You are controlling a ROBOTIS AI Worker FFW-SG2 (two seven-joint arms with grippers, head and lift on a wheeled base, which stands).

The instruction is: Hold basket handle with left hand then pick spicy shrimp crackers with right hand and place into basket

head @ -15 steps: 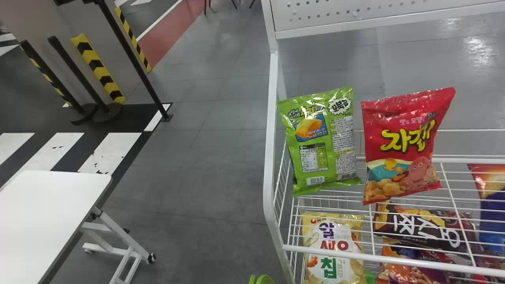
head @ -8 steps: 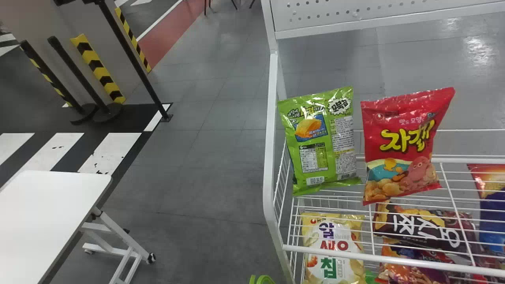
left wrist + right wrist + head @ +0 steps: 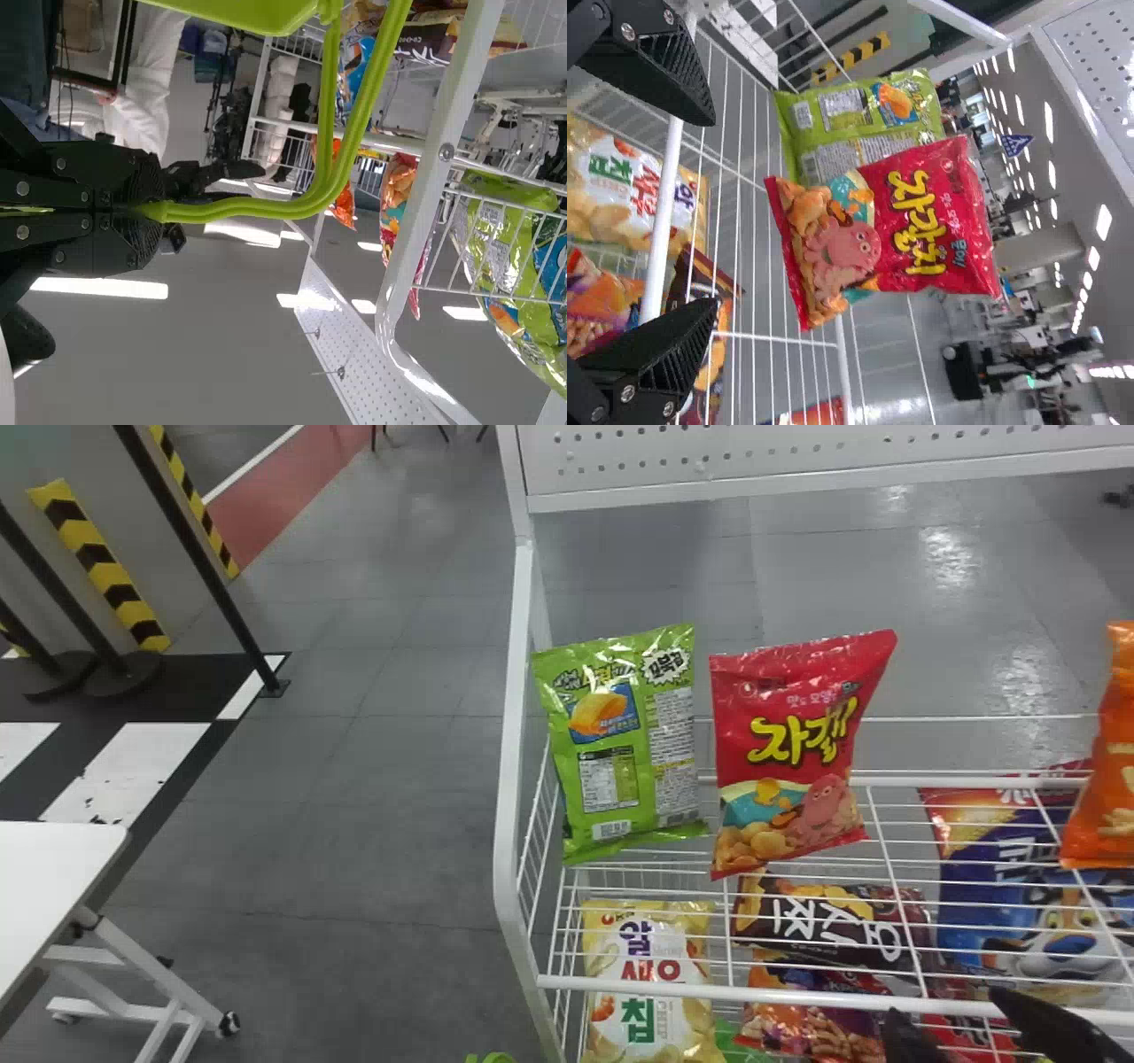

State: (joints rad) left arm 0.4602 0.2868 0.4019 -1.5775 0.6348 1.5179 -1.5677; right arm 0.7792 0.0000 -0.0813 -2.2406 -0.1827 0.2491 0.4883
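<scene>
Beyond right jaws, apart: red snack bag (image 3: 1107, 771).

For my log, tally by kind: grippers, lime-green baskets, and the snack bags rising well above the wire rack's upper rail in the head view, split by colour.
Grippers: 2 (left gripper, right gripper)
Lime-green basket: 1
Green snack bag: 1
Red snack bag: 1
Orange snack bag: 1
Total: 6

Basket (image 3: 248, 13) (green) partly out-of-frame
</scene>
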